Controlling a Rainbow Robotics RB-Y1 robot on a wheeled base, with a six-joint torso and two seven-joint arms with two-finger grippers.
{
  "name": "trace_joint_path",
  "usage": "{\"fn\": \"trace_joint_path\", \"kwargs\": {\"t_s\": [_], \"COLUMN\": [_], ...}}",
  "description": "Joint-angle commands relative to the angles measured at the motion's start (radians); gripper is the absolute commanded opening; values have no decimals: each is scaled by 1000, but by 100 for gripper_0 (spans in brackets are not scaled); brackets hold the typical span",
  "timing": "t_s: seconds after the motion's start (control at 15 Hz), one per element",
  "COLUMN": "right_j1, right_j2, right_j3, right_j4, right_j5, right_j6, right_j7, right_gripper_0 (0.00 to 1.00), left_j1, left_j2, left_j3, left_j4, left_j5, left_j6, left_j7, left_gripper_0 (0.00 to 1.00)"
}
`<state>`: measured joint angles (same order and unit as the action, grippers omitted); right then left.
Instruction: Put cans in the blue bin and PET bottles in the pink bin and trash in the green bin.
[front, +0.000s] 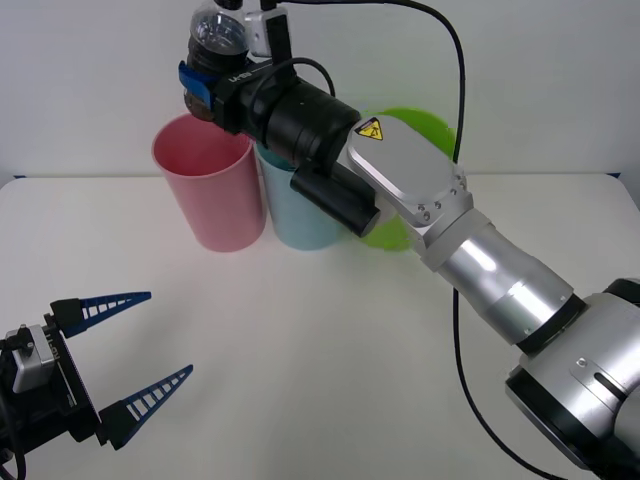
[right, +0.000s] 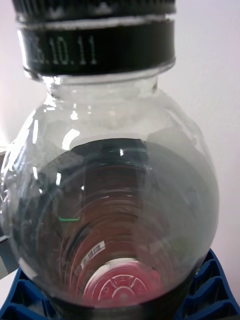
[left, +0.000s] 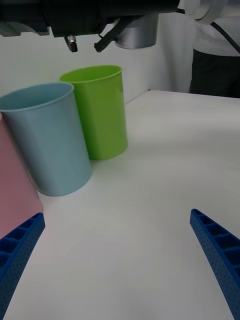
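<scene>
Clear plastic with a black cap: the PET bottle (front: 218, 35) is clamped in the right gripper (front: 205, 85), whose blue ribbed fingers (right: 222, 292) close on its lower body. It hangs above the pink bin (front: 208, 180), over the rim's far side rather than dead centre. Through the bottle's wall, the right wrist view shows pink below its base. The blue bin (front: 300, 205) stands touching the pink bin on the side away from the left arm, and the green bin (front: 415, 135) sits just beyond the blue one, partly hidden by the right arm. The left gripper (front: 125, 355) is held open clear above the tabletop (front: 330, 340), well apart from the pink bin, idle.

The risk, as I judge it, is a release while the bottle is off-centre: it could strike the pink rim, tip the light bin against its blue neighbour, or bounce out onto the tabletop behind.
</scene>
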<state>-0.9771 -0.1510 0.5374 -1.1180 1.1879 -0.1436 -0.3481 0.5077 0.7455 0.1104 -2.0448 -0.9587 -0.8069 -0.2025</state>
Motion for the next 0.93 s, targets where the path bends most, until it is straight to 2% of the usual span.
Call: {"fn": "trace_joint_path", "kwargs": {"t_s": [0.07,0.33,0.93], "right_j1": [-77,-155,-155], "right_j2": [47,87,87], "right_j3": [3,36,125], "right_j4": [121,242,280], "right_j5": [2,4,-2], "right_j6": [30,48,98], "right_j7": [5,-3,-15], "right_gripper_0": [0,0,0], "left_j1": [0,0,0], "left_j2": [0,0,0], "left_j3": [0,0,0], "left_j4": [0,0,0], "left_j5": [0,0,0], "left_j6": [0,0,0], "left_j7": [0,0,0], "left_gripper_0": [100,100,100]}}
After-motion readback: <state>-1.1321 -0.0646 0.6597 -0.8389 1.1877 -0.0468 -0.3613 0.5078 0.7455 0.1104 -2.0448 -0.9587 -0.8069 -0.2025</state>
